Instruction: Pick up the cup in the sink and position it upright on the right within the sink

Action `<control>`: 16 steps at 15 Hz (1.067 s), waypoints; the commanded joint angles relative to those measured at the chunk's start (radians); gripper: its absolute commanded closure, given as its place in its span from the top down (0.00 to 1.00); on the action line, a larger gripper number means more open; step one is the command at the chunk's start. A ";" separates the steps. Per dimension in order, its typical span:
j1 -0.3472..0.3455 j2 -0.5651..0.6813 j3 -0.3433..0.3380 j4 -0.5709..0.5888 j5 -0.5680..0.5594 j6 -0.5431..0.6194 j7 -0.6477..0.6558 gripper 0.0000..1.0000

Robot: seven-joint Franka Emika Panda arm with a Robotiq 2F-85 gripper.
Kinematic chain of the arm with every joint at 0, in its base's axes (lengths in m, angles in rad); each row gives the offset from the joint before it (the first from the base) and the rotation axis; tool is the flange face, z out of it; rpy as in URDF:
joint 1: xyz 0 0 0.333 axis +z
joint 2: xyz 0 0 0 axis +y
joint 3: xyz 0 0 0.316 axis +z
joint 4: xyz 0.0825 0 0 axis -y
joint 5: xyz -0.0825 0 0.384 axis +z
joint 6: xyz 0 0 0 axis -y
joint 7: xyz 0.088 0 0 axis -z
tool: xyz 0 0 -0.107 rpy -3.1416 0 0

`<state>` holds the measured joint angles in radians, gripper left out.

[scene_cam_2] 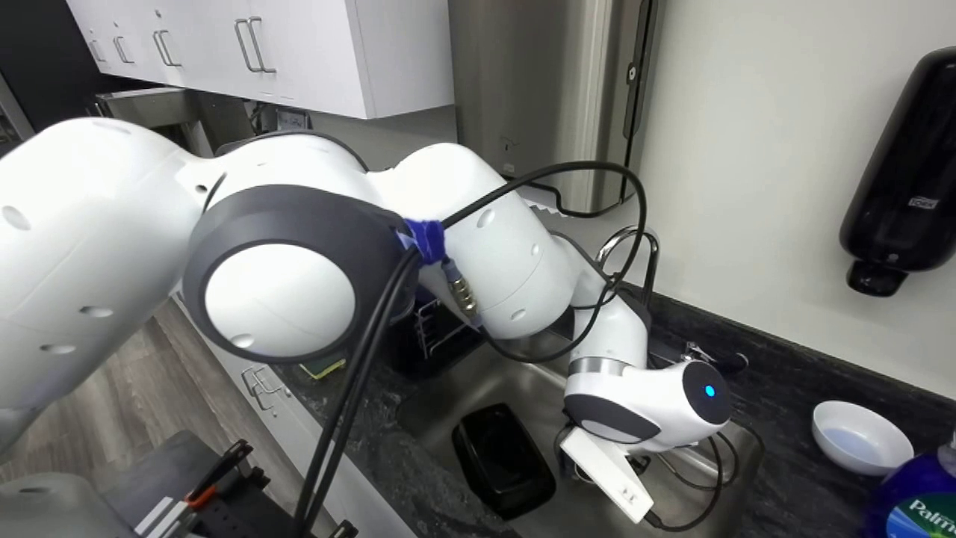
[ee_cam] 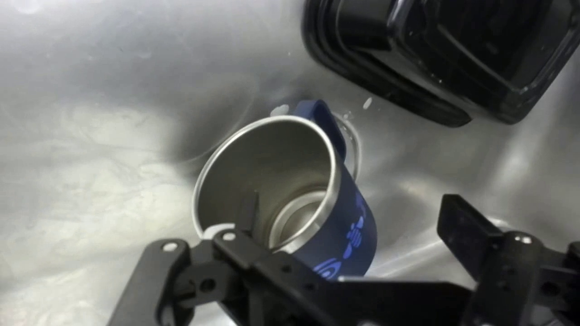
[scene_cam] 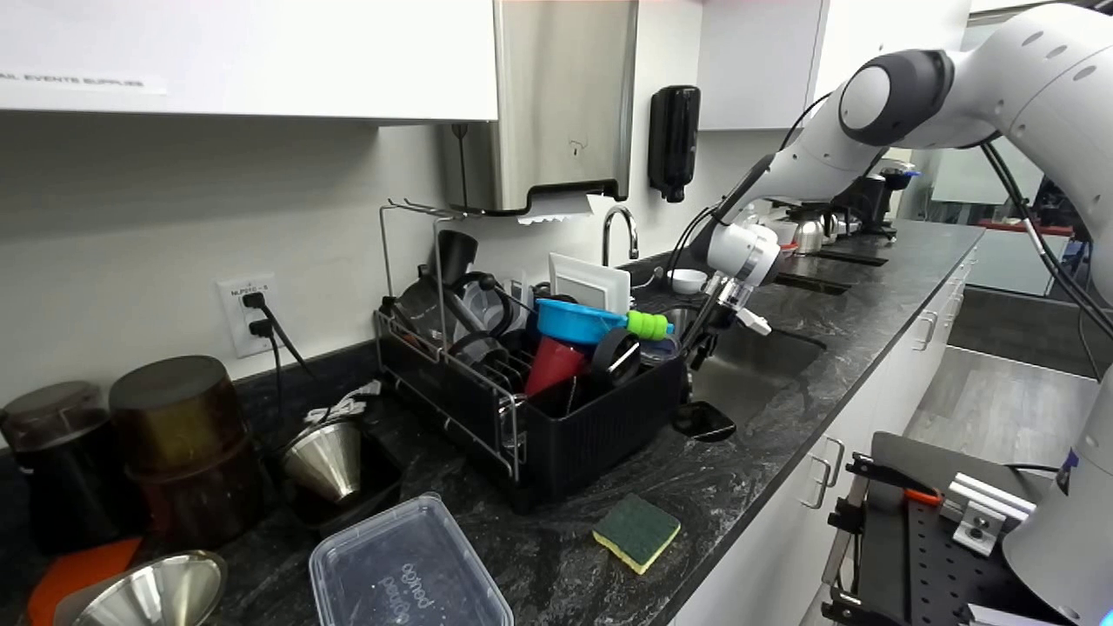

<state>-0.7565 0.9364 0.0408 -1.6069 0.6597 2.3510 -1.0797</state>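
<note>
The cup is a dark blue mug (ee_cam: 281, 149) with a steel inside and blue print, in the wrist view. Its mouth faces the camera and its handle points up toward the black container. I cannot tell whether it stands upright or leans. My gripper (ee_cam: 355, 222) is open. One finger shows over the cup's mouth; whether it is inside or above the rim I cannot tell. The other finger is apart from the cup's outer wall, to its right. In an exterior view the gripper (scene_cam: 698, 343) reaches down into the steel sink (scene_cam: 739, 374). The cup is not clearly seen in either exterior view.
A black container (scene_cam_2: 504, 459) lies in the sink near the cup; it also shows in the wrist view (ee_cam: 435, 59). A loaded dish rack (scene_cam: 600, 417) stands beside the sink. The faucet (scene_cam_2: 648, 254) rises behind it. A white bowl (scene_cam_2: 859, 437) sits on the counter.
</note>
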 commanded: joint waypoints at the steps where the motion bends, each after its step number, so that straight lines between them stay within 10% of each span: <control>1: -0.021 -0.013 0.040 -0.041 0.094 0.088 0.030 1.00; 16: 0.015 -0.009 0.011 -0.063 0.293 0.101 0.237 1.00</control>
<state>-0.7546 0.9364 0.0604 -1.6527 0.9185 2.4432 -0.8646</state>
